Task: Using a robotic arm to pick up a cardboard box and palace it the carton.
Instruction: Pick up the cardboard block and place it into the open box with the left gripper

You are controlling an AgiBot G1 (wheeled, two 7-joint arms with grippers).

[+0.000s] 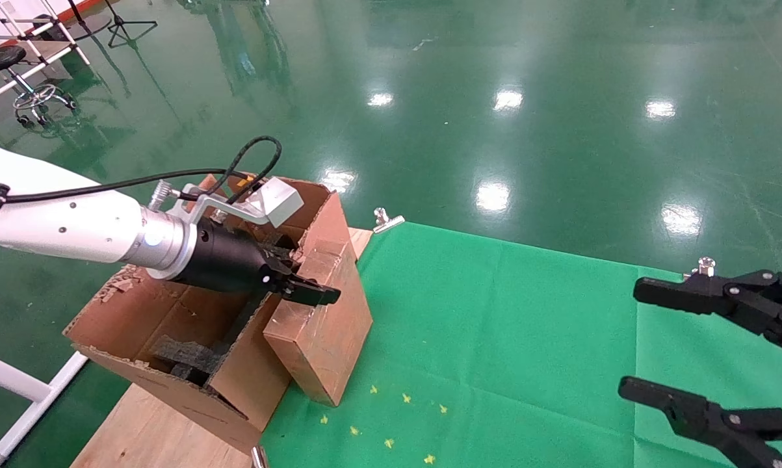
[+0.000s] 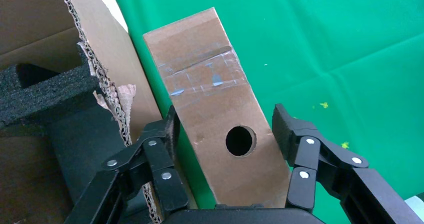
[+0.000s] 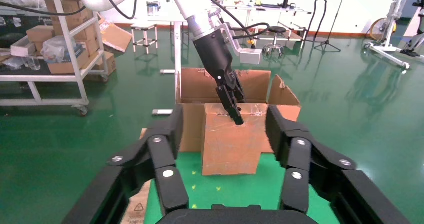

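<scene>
Left arm, a white tube with silver wrist and black left gripper (image 1: pixel 299 286), reaches over the large brown corrugated carton (image 1: pixel 137 325) with torn, ragged flaps; its linked black fingers (image 2: pixel 160 154) straddle the upper part of the small, closed, reddish-brown cardboard box (image 1: pixel 325 325); one finger lies on the carton side of the box, the other on the cloth side; in the left wrist view the jaws stand spread about the box's width, with slight gaps at the pads, so a firm grip is not shown; the box face between them bears a round hole (image 2: pixel 240 140) and a strip of clear tape (image 2: pixel 205 74).

The cardboard box stands tilted on the green cloth (image 1: pixel 508 338), outside the carton, its upper end just clear of the carton's outer wall; small yellow marks (image 1: pixel 404 416) dot the cloth near its lower end.

Black foam blocks (image 1: pixel 182 357) lie inside the carton; the carton rests on a wooden board (image 1: pixel 137 429) at the cloth's edge; a silver clamp (image 1: pixel 385 220) sits at the cloth's far border.

The all-black right gripper (image 1: pixel 644 338) hangs well apart, over the cloth's right side, jaws wide apart and holding nothing; its fingers (image 3: pixel 160 154) frame the box and carton in the right wrist view; a glossy green floor (image 1: pixel 495 97) surrounds the workspace.
</scene>
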